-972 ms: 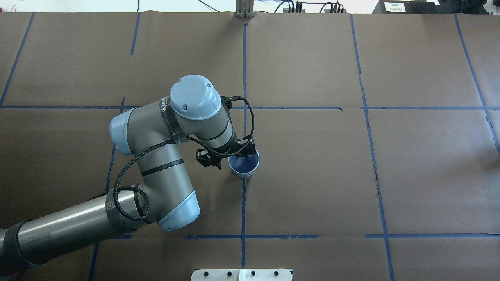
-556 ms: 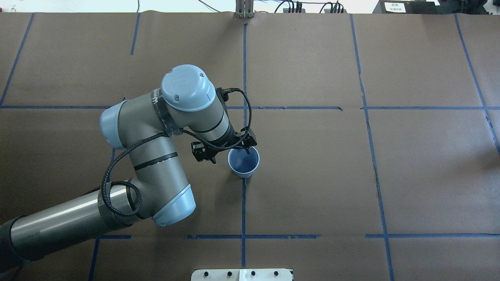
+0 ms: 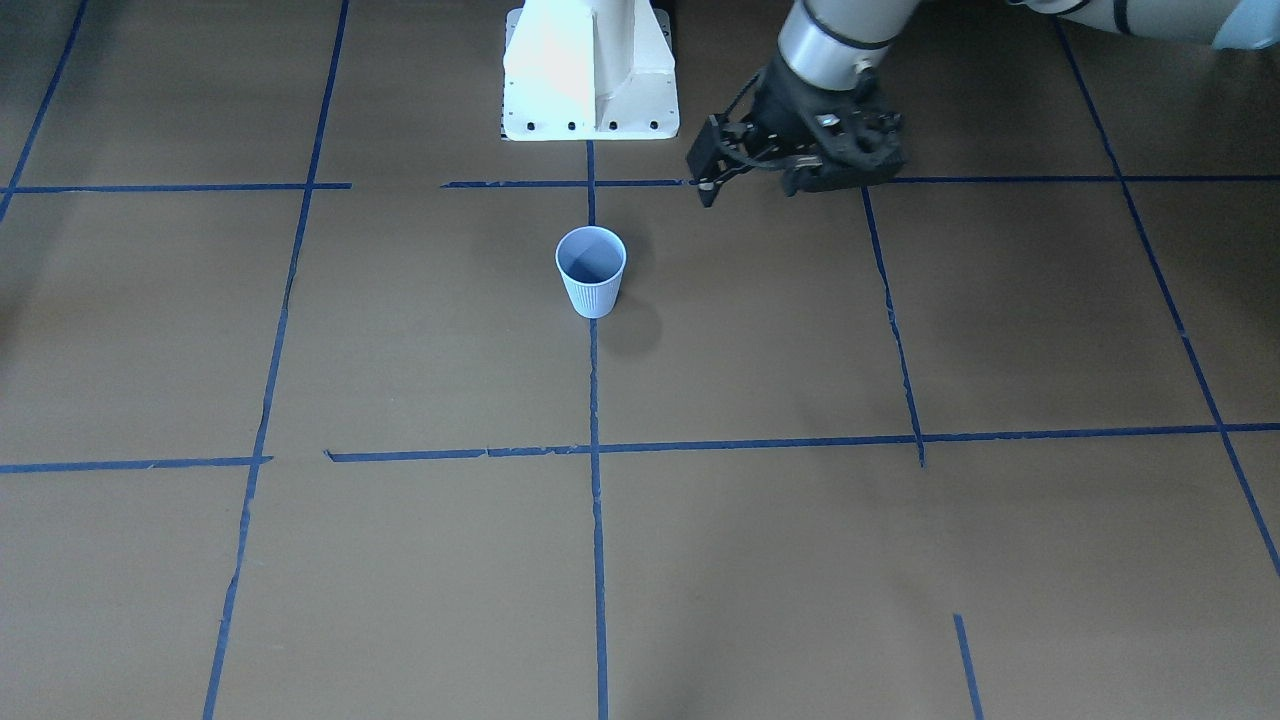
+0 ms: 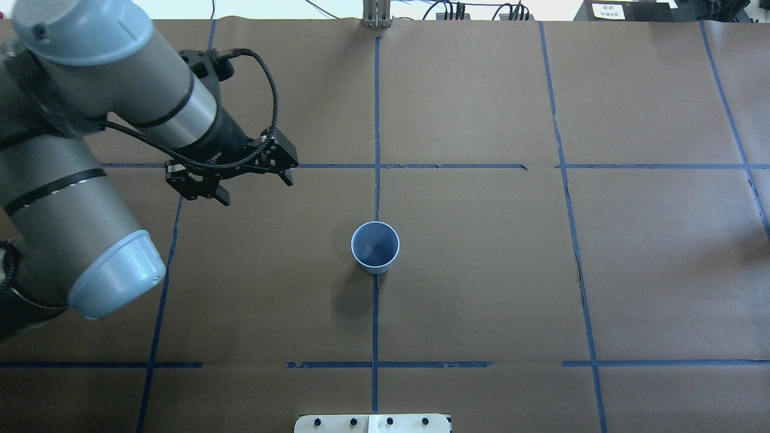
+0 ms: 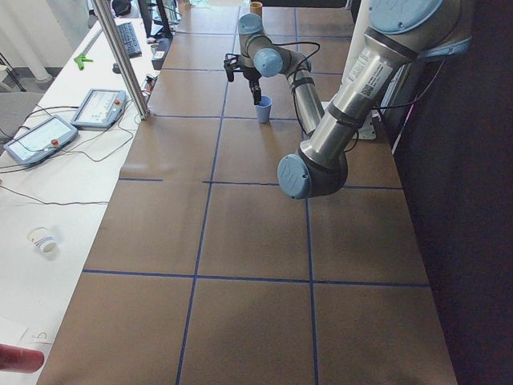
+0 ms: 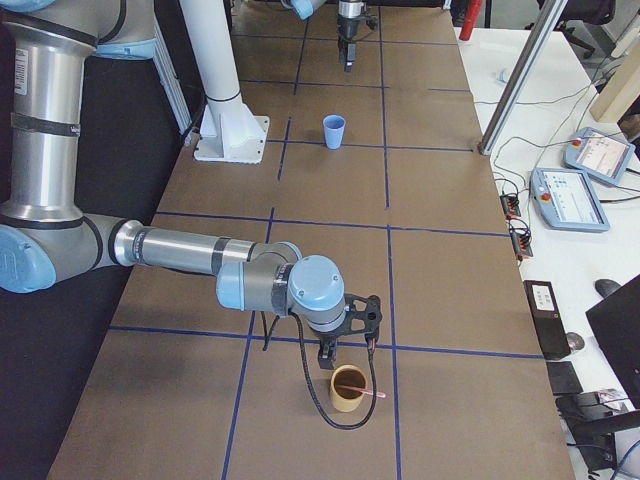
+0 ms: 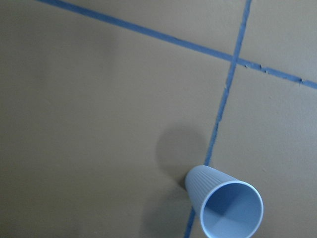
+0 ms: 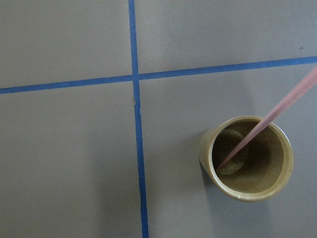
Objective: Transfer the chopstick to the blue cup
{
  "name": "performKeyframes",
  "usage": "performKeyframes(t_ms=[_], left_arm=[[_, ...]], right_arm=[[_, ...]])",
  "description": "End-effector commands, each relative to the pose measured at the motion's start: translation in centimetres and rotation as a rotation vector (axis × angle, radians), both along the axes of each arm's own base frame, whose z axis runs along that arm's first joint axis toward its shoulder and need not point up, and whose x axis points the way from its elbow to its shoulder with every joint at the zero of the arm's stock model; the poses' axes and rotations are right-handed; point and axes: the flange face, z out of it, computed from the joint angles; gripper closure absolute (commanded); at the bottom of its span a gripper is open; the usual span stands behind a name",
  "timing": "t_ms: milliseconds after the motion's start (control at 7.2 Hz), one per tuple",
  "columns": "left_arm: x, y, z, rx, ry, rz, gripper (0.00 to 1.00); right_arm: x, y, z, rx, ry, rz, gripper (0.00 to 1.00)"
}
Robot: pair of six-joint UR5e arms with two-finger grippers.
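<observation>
Brown paper covers the table [image 6: 450,250], marked into squares by blue tape lines [image 4: 375,120]. Seen from the end on the robot's right, the nearest thing is a tan cup [image 6: 349,390], standing upright in a square just short of a tape crossing. The pink chopstick [image 8: 267,124] is inside it, leaning: its lower tip rests on the cup's floor and its upper end sticks out over the rim, on the side away from the robot. The right gripper [image 6: 347,353] hangs just above this cup, pointing down. From here I cannot tell whether its fingers are spread or pressed together, and they do not touch the chopstick.

Farther along, in front of the white robot base [image 6: 230,135], the blue cup [image 4: 375,248] stands upright on the middle tape line, mouth up, well apart from the tan cup.

Farthest off, the left gripper [image 4: 256,190] hovers above the table, off to the robot's left of the blue cup and clear of it. Its fingers [image 4: 224,198] are spread wide.
</observation>
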Motion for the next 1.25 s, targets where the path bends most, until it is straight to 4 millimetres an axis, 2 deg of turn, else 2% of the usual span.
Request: performKeyframes(t_ms=[0,139,417,556,694,1111], left_arm=[[-6.9,0.0,1.5,0.036,-0.038,0.0,0.0],[-9.4,0.3,2.4,0.069,-0.08,0.024,0.0],[-13.5,0.6,5.0,0.114,-0.117,0.032,0.0],[-14.1,0.9,5.0,0.118,-0.117,0.025,0.0],[-14.3,0.8,5.2,0.11,-0.122,0.022,0.0],[-14.2,0.6,5.3,0.104,-0.126,0.024,0.0]], right_arm=[[0.3,-0.3,0.2,0.006,0.011,0.009,0.0],[0.7,-0.7,0.7,0.031,0.064,0.011,0.0],[1.3,-4.6,1.9,0.059,0.074,0.035,0.0],[1.6,-6.2,2.4,0.045,0.074,0.04,0.0],[1.7,-6.8,2.5,0.045,0.077,0.04,0.0],[1.8,-5.8,8.2,0.008,0.121,0.053,0.0]])
